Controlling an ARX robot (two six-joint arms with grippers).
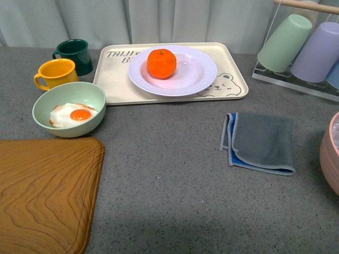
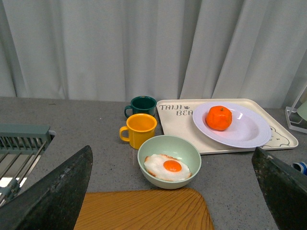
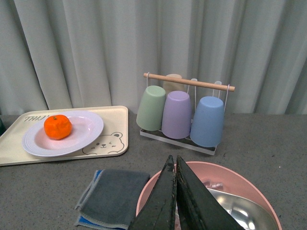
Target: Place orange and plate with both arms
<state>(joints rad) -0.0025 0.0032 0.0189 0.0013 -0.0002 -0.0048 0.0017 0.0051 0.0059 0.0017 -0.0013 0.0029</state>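
The orange [image 1: 161, 63] sits in the smooth pale lavender plate [image 1: 198, 79], which rests on the beige bear tray [image 1: 114, 79] at the back of the table. Both also show in the left wrist view, orange [image 2: 218, 118] and plate [image 2: 249, 132], and in the right wrist view, orange [image 3: 57, 127] and plate [image 3: 86, 132]. Neither arm shows in the front view. My left gripper [image 2: 172, 189] is open and empty, well short of the tray, above the cutting board's end. My right gripper [image 3: 173, 165] is shut and empty, over the pink bowl [image 3: 268, 203].
A pale green bowl [image 1: 53, 124] with a fried egg, a yellow mug [image 1: 55, 73] and a dark green mug [image 1: 75, 54] stand left of the tray. A wooden cutting board [image 1: 42, 193] lies front left, a grey cloth [image 1: 262, 142] right of centre, a cup rack [image 1: 302, 45] back right.
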